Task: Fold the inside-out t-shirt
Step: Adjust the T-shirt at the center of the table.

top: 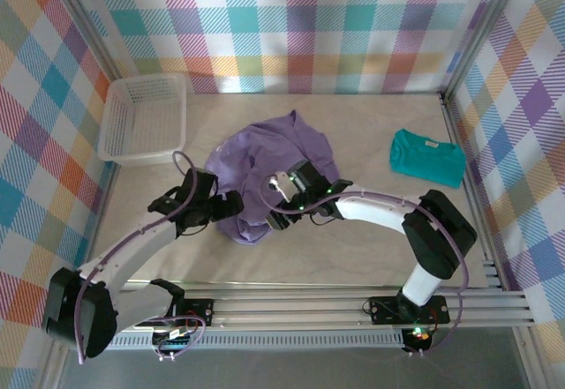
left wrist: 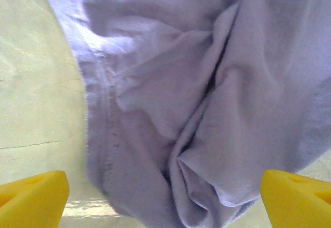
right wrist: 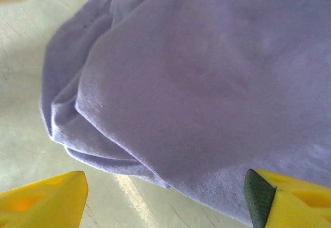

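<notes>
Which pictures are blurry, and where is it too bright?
Left wrist view: the purple t-shirt is washed out white at its upper left, and the table glares; right wrist view: the shirt looks soft and blurry close up; top view: sharp and evenly lit.

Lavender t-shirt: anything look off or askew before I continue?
Yes. The lavender t-shirt lies crumpled in a bunched heap mid-table, not spread flat, with deep creases across it. The left gripper and right gripper are both open at its edge. Nothing looks spilled or damaged.
</notes>
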### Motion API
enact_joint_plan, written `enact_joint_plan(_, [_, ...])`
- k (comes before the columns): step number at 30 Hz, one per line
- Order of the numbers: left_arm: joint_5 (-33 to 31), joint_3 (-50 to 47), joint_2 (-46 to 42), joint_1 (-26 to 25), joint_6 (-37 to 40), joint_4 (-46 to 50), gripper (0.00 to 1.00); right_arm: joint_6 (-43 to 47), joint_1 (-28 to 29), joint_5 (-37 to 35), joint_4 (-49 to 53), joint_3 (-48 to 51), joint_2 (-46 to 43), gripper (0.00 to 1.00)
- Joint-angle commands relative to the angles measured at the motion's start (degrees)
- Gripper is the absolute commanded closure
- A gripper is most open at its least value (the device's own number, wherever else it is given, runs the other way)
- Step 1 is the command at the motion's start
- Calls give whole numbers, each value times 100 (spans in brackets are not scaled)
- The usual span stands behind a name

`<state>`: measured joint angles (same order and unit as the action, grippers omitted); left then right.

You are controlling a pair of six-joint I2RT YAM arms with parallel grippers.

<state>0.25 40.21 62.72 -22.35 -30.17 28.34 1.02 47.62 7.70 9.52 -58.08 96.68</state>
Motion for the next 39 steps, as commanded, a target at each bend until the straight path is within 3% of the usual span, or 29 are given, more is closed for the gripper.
enact_joint_plan(1, [-302,-33,-214,108,2,139,5,748,-33,-610,348,-197,372,21])
enact_joint_plan(7, [-109,-74,-119,108,-19,-19,5,777,-24,-1264,667,-472,875,25])
enact_joint_plan(11, [-10,-97,-46,108,16,-46,5,708,-39,-1460,501,-537,874,54])
enact_joint_plan(19, [561,-452,-271,9,63,-465,7,693,-187,-1285,693,-704,490,99])
enact_joint_plan(22, [667,-621,-587,-188,155,-762,7,517,-352,-742,949,-889,56,100])
enact_joint_plan(27, [424,-694,-680,-841,335,-1389,6,-296,-755,825,1323,-1360,-475,100])
enact_joint_plan(30, [-2,-590,-381,-1289,521,-1547,6,-589,-875,1158,1536,-1598,-562,100])
enact_joint_plan(36, [-241,-440,303,-1837,829,-1833,9,-1036,-1174,1559,1632,-1805,-629,100])
enact_joint_plan(39, [-277,-404,730,-1909,896,-2048,19,-1090,-1259,1585,1629,-1803,-654,100])
